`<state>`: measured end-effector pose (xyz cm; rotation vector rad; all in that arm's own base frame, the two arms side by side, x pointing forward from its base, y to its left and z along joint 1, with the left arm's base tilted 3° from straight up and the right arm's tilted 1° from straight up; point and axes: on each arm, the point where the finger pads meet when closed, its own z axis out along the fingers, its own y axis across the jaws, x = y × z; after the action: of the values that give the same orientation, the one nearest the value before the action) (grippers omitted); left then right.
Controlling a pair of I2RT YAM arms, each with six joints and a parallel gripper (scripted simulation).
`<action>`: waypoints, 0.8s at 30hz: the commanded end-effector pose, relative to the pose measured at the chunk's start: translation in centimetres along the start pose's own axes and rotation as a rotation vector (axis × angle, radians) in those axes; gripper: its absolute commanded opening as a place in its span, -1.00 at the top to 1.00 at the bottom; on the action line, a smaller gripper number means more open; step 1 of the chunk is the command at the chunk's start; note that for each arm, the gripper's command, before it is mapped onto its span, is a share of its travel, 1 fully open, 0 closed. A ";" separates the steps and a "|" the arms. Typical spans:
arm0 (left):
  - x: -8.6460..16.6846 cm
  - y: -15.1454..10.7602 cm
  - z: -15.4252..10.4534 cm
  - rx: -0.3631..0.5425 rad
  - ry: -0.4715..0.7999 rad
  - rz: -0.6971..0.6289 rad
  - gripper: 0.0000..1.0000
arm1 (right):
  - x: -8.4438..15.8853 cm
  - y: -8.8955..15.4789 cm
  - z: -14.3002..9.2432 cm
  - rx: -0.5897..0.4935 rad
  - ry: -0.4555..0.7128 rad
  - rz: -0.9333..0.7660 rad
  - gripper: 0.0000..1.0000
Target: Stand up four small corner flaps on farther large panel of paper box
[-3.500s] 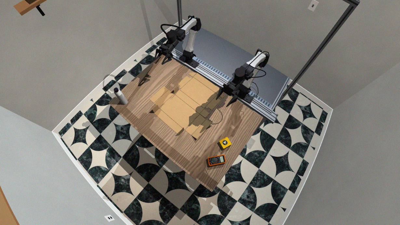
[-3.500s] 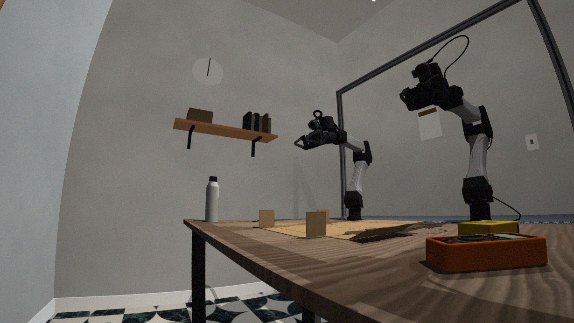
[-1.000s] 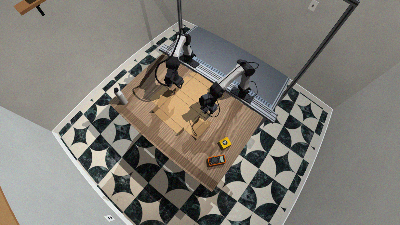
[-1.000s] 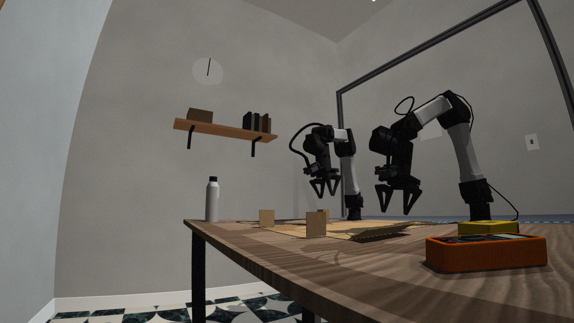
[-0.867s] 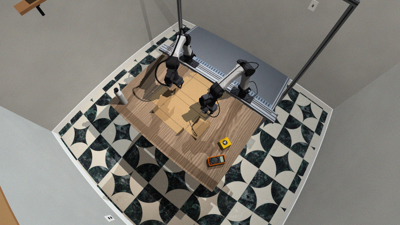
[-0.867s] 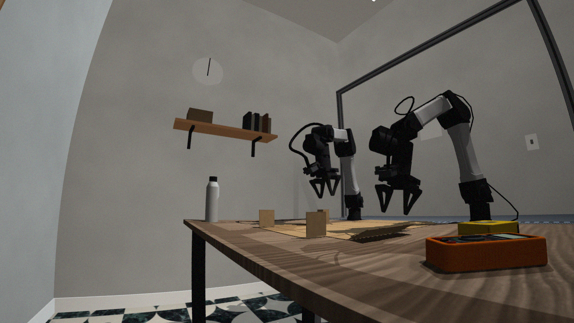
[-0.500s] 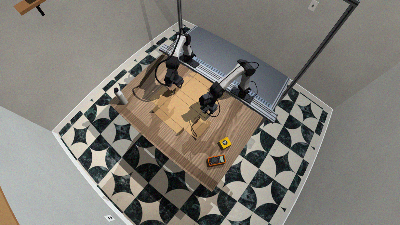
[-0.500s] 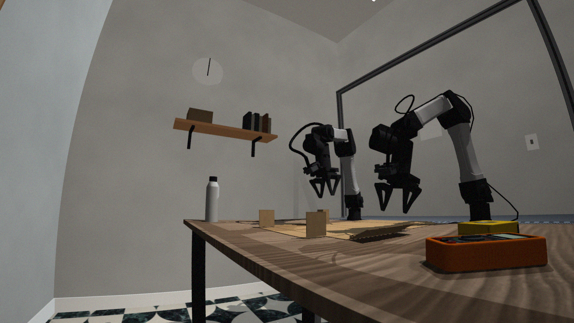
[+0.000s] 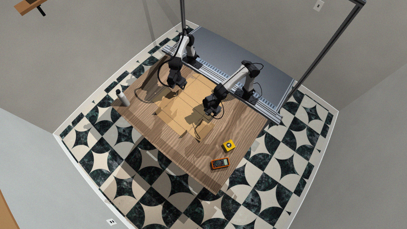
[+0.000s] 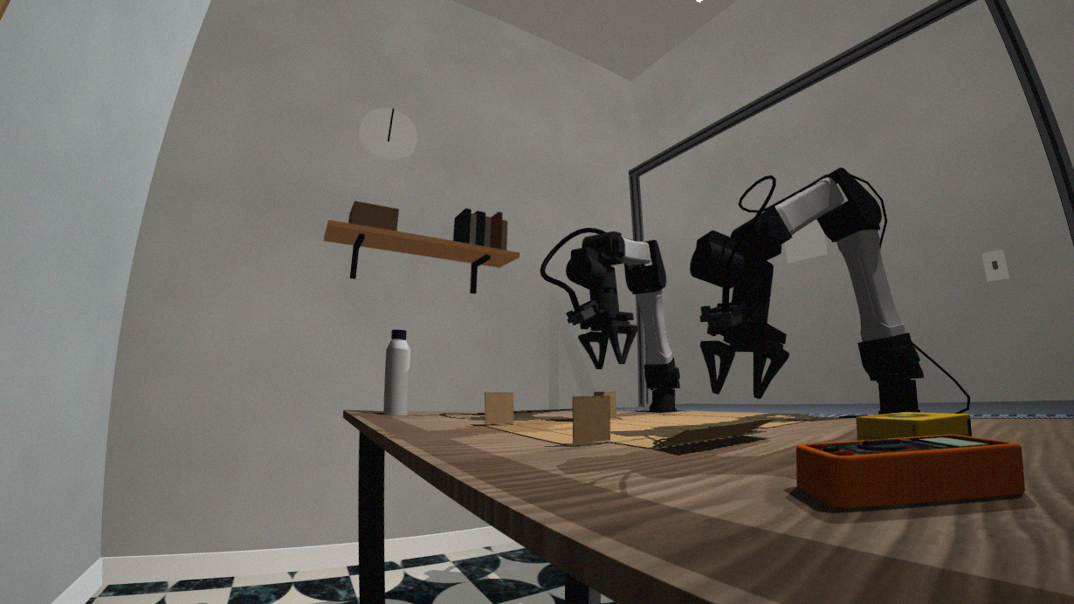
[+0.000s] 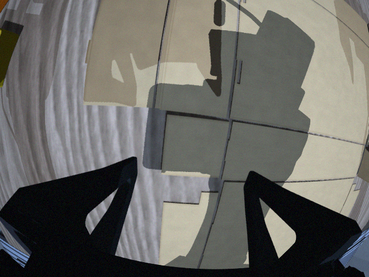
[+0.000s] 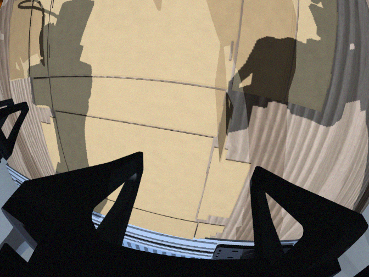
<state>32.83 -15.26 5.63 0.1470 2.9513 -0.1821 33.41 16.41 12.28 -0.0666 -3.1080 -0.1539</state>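
In the top view, the paper box (image 9: 177,112) (image 10: 544,431) (image 11: 333,104) (image 12: 149,50) is lying unfolded across the centre of the frame. The left gripper (image 9: 211,114) (image 10: 737,394) (image 11: 193,173) (image 12: 20,103) is hovering right of centre, and the right gripper (image 9: 179,86) (image 10: 610,366) (image 12: 199,168) over the box's upper left.

In the exterior view, both claws are pointing down, their fingers standing apart and gripping nothing. Below them, a near flap (image 10: 590,419), a left-hand flap (image 10: 499,408) and a rear flap (image 10: 611,403) are standing upright.

In the left wrist view, the open fingers are framing the lower centre, while the fourth flap (image 11: 195,143) (image 12: 41,92) is lying roughly flat just above them.

In the right wrist view, the spread fingers are filling the lower left and lower right; the fourth flap is lying at left, near the left gripper.
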 end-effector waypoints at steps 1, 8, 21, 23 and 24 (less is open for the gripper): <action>-2.8 -0.3 -2.3 0.027 -0.104 0.000 -0.51 | -0.4 0.3 -2.5 -0.039 -0.052 -0.007 -0.51; -2.9 -0.3 -2.5 0.028 -0.107 0.001 -0.51 | -0.4 0.3 -2.8 -0.042 -0.058 -0.007 -0.51; -2.8 -0.2 -2.5 0.028 -0.105 0.000 -0.51 | -0.4 0.2 -3.0 -0.044 -0.062 -0.007 -0.51; -2.8 -0.2 -2.5 0.028 -0.105 0.000 -0.51 | -0.4 0.2 -3.0 -0.044 -0.062 -0.007 -0.51; -2.8 -0.2 -2.5 0.028 -0.105 0.000 -0.51 | -0.4 0.2 -3.0 -0.044 -0.062 -0.007 -0.51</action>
<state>32.86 -15.19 5.63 0.1470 2.9510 -0.1815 33.35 16.39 12.64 -0.0651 -3.1152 -0.1595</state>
